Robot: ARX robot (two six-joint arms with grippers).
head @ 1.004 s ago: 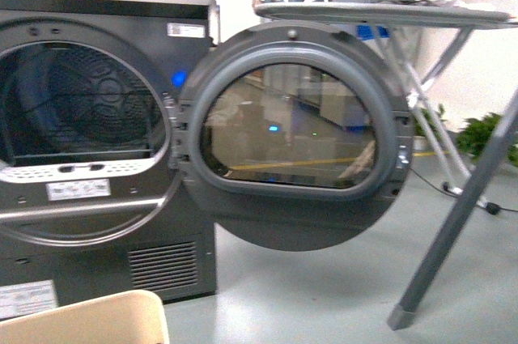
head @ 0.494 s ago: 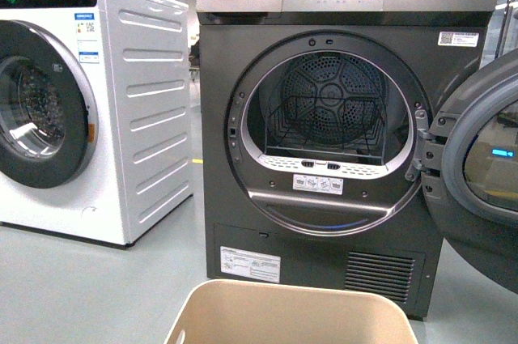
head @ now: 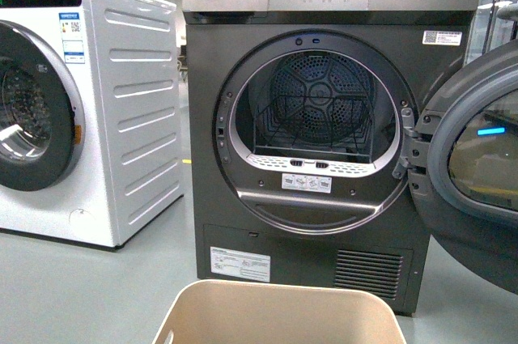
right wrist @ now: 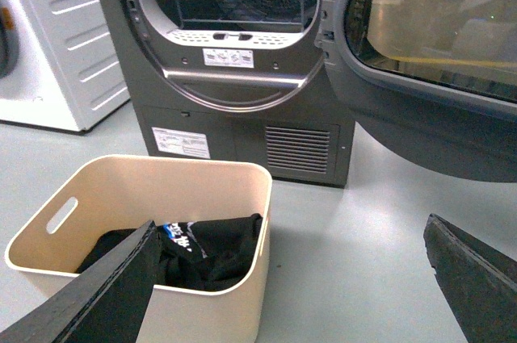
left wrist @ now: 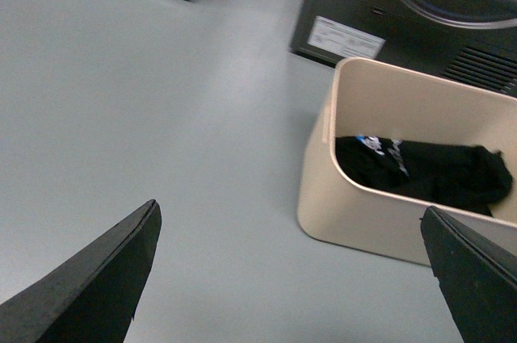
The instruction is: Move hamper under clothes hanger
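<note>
My left gripper [left wrist: 288, 212] is spread wide with nothing between its fingers [left wrist: 89, 286], and it hangs over bare grey floor [left wrist: 145, 101]. My right gripper [right wrist: 291, 222] is spread just as wide and holds nothing as well.

The hamper [left wrist: 339, 198] stands on the floor ahead of and below both grippers, roughly between them: off to the right-arm side of my left gripper, and off to the left-arm side of my right one. Neither gripper touches it. From the right wrist, one finger [right wrist: 105, 294] overlaps the near wall of the hamper [right wrist: 214, 315] in the picture, but I cannot tell how far above it that finger is. A slot handle [right wrist: 60, 214] sits near the rim on one short wall. Inside lies a crumpled black garment [right wrist: 214, 250] with a small white and blue print, bunched on the bottom.

Just past the hamper, farther from my grippers, stands the dark grey dryer [head: 202, 158]; the hamper's rim [head: 275, 289] is close to its lower panel but apart from it. The dryer door [head: 477, 166] is swung open on my right gripper's side. Beyond my left gripper, beside the dryer, is a white washer [head: 121, 117].
</note>
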